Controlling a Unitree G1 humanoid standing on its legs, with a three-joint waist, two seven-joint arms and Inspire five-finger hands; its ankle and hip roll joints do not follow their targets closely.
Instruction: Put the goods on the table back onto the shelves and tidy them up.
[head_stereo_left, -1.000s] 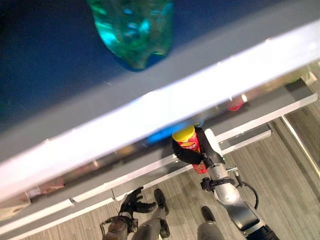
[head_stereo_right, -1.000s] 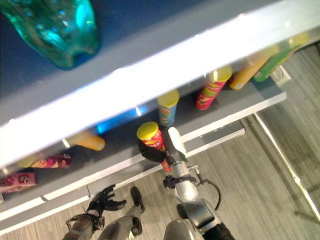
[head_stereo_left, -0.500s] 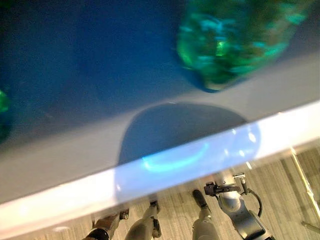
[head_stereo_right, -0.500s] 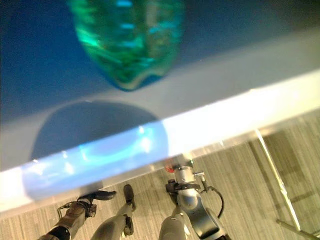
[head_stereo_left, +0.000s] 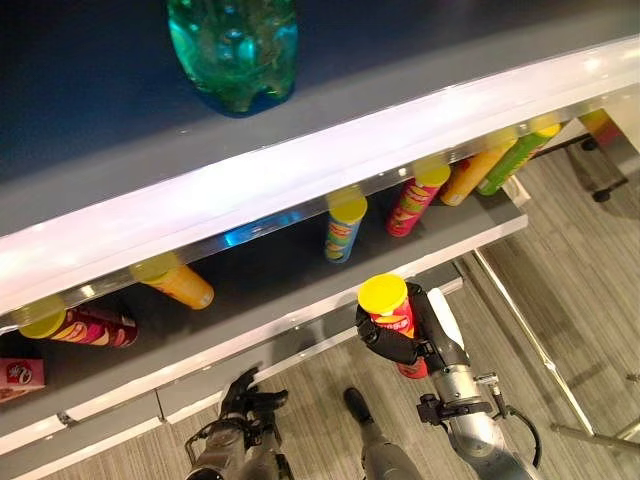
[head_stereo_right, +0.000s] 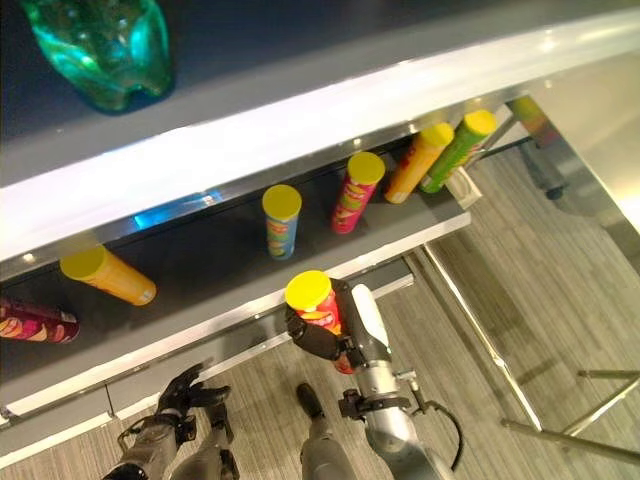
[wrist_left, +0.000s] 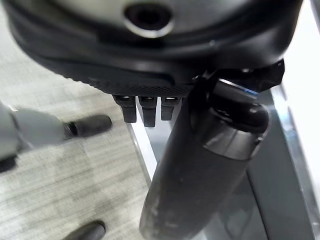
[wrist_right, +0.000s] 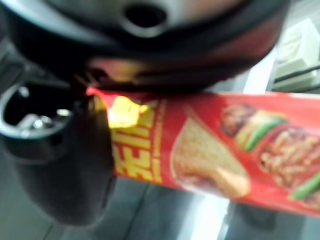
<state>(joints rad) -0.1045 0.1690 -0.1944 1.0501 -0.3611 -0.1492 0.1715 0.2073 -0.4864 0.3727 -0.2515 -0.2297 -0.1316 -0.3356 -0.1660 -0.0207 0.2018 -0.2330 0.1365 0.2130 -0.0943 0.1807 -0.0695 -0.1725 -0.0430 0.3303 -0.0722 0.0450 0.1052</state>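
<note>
With the camera swung back since half a second ago so the grey shelf (head_stereo_left: 300, 270) shows again, the right robot hand (head_stereo_left: 405, 335), curled round the red yellow-lidded crisp tube (head_stereo_left: 392, 315) before the shelf edge, should lift it clear of the lip and stand it upright beside the blue crisp tube (head_stereo_left: 342, 225); the left robot hand (head_stereo_left: 245, 400) hangs loosely open below.
</note>
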